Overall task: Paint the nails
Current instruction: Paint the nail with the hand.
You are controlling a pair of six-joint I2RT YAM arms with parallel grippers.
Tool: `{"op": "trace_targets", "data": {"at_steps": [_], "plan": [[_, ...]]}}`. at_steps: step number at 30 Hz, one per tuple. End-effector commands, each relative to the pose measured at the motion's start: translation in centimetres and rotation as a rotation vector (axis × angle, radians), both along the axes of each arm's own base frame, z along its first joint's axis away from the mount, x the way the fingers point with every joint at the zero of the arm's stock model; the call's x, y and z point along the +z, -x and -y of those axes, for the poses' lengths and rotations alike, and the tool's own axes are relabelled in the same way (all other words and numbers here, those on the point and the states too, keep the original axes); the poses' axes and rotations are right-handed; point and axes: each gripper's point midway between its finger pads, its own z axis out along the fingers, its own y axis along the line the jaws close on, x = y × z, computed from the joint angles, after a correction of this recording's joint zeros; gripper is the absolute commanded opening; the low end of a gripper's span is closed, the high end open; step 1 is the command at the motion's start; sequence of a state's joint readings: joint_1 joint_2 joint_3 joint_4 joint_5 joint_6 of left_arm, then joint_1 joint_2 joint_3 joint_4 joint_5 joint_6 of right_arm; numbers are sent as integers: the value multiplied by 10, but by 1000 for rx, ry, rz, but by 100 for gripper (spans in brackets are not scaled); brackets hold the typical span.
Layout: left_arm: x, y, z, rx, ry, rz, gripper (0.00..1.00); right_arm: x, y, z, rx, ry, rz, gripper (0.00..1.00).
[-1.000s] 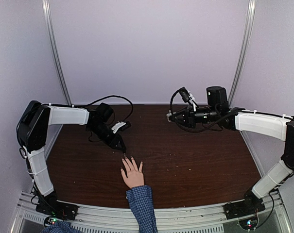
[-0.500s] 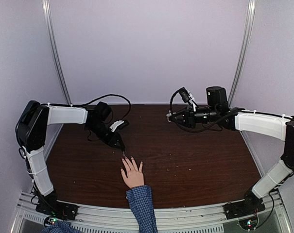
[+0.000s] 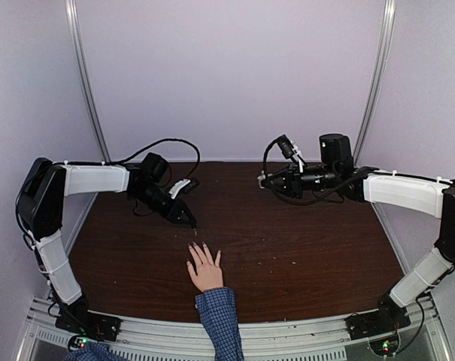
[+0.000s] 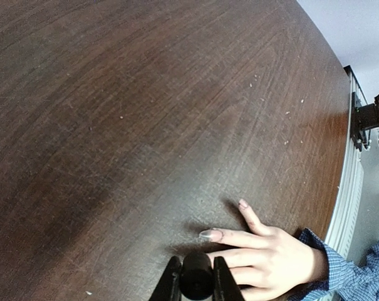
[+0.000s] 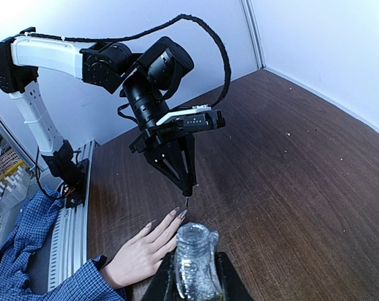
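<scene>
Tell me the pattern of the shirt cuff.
Blue checks on the shirt cuff, clearest in the right wrist view.

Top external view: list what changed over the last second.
The left jaws, shut on the brush cap, rose up from the nails; nothing was taken or released. The hand and the right jaws, shut on the bottle, stayed put.

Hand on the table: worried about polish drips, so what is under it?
The dark wooden table shows all round the hand, no mat edge visible; directly beneath it is covered.
</scene>
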State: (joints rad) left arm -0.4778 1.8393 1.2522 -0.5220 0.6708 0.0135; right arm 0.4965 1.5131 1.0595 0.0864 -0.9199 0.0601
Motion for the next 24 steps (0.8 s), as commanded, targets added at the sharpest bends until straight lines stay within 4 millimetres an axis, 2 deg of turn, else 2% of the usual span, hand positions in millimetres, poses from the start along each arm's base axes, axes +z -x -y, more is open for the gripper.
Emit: {"op": "trace_targets", "data": {"at_steps": [1, 13, 24], "plan": [[5, 7, 7, -44, 39, 3, 0, 6, -2, 1, 3, -23, 13, 0], [-13, 11, 2, -40, -28, -38, 0, 5, -2, 1, 4, -22, 10, 0], [-18, 13, 2, -47, -36, -58, 0, 4, -3, 1, 3, -21, 9, 0]]}}
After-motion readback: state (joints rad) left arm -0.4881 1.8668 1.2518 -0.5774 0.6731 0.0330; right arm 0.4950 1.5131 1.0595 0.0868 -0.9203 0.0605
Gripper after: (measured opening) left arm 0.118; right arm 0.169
